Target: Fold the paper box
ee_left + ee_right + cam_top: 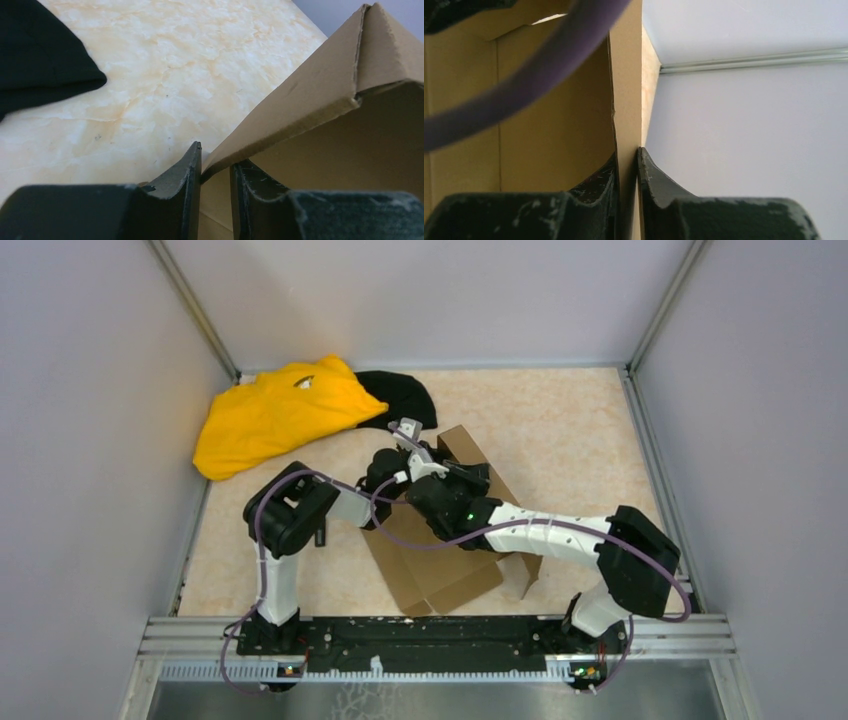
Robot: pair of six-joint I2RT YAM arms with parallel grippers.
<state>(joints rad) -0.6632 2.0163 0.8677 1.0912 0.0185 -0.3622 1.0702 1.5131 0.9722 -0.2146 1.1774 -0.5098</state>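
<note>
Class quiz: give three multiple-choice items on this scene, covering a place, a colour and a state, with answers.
1. Where on the table does the yellow cloth lie? A far left corner; B near right corner; C centre.
2. What colour is the cloth beside it? A red; B black; C white.
3. What is the right hand doing? A hanging open; B gripping a cloth; C pinching the paper box.
Answers: 1 A, the top view shows it there. 2 B, the black cloth peeks out behind it. 3 C, cardboard sits between its fingers.

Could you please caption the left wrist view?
Left pincer pinching a raised paper box flap, black cloth beyond.
</note>
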